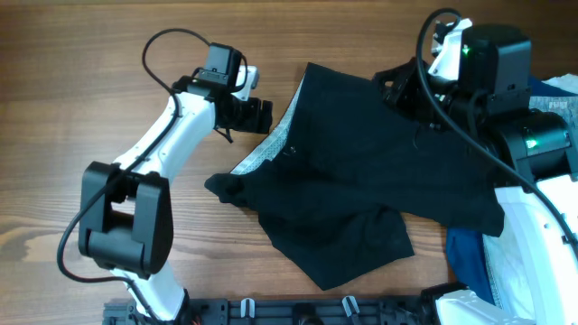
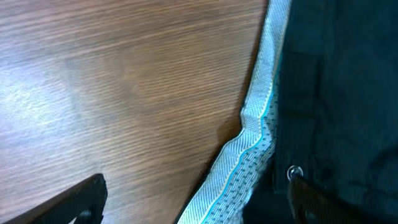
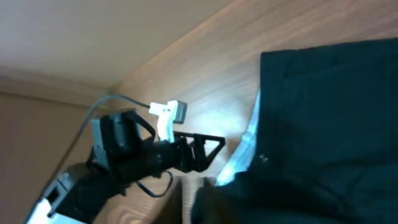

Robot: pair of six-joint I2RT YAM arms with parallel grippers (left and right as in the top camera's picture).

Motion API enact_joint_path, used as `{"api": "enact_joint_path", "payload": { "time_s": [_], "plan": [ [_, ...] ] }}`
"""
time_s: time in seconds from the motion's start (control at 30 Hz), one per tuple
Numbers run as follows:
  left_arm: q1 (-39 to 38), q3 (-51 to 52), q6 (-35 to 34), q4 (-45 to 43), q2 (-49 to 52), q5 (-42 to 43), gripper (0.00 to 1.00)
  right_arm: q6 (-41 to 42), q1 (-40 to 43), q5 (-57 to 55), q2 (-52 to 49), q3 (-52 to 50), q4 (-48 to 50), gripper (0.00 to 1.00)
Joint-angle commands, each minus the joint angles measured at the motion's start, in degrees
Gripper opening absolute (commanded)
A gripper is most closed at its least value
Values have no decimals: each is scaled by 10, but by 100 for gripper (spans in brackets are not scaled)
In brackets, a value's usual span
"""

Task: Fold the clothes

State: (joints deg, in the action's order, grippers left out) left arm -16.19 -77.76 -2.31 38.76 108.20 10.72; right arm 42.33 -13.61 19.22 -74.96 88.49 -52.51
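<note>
The black garment (image 1: 361,171) lies spread and rumpled across the middle of the table, with one lobe reaching toward the front edge. Its pale waistband lining (image 1: 271,144) runs along its left edge. My left gripper (image 1: 257,116) is open and low over that edge. In the left wrist view its fingers (image 2: 193,205) straddle the lining (image 2: 261,112), with the small button (image 2: 294,172) by the right finger. My right gripper (image 1: 405,90) is high above the garment's far edge, nearly shut and empty. In the right wrist view its fingers show, blurred, at the bottom edge in front of the black cloth (image 3: 329,112).
A royal blue garment (image 1: 465,253) and pale clothes (image 1: 551,90) lie at the right edge, partly under my right arm. A black rack (image 1: 298,311) runs along the front edge. Bare wood table (image 1: 81,81) lies to the left. The right wrist view shows my left arm (image 3: 137,149).
</note>
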Motion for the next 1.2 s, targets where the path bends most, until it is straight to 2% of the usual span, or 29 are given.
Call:
{"api": "enact_joint_path", "payload": {
  "time_s": [0.0, 0.03, 0.07, 0.1, 0.17, 0.23, 0.27, 0.33, 0.53, 0.57, 0.63, 0.67, 0.7, 0.73, 0.9, 0.97, 1.1, 1.17],
  "plan": [
    [-15, -6, 21, -16, 28, 3, 94, -29, 2, -35, -6, 4, -14, 26],
    [-20, -6, 24, -21, 36, 3, 93, -35, 2, -44, -6, 4, -16, 29],
    [-25, -6, 30, -26, 45, 3, 93, -38, 2, -70, -6, 4, -23, 43],
    [-31, -6, 33, -34, 54, 3, 94, -37, 2, -106, -6, 4, -32, 48],
    [-40, -6, 32, -46, 64, 3, 94, -36, 2, -159, -6, 4, -44, 54],
    [-50, -6, 33, -61, 70, 3, 94, -33, 2, -190, -6, 4, -48, 56],
    [-55, -6, 34, -70, 74, 3, 94, -33, 2, -205, -6, 4, -48, 64],
    [-66, -6, 35, -81, 81, 3, 94, -34, 2, -213, -6, 4, -48, 73],
    [-95, -6, 60, -119, 125, 11, 93, -33, 2, -214, -6, 4, -52, 77],
    [-98, -6, 60, -126, 132, 5, 86, -34, 2, -214, -6, 4, -52, 77],
    [-100, -6, 60, -127, 137, -11, 57, -34, 2, -214, -6, 4, -53, 78],
    [-100, -6, 60, -126, 137, -17, 25, -34, 2, -214, -6, 4, -54, 78],
    [-98, -6, 59, -126, 136, -31, 11, -34, 2, -215, -6, 4, -54, 78],
    [-97, -6, 52, -125, 136, -60, 4, -33, 2, -219, -6, 4, -54, 78],
    [-49, -37, -58, -65, 118, -307, 4, -33, 2, -245, -6, 4, -54, 78],
    [-12, -57, -99, -37, 104, -372, 4, -34, 2, -250, -6, 4, -54, 78],
    [101, -83, -151, 1, 72, -382, 4, -45, 2, -257, -14, 4, -58, 78],
    [143, -83, -152, 5, 65, -368, 4, -49, 2, -257, -19, 3, -64, 79]
  ]
}}
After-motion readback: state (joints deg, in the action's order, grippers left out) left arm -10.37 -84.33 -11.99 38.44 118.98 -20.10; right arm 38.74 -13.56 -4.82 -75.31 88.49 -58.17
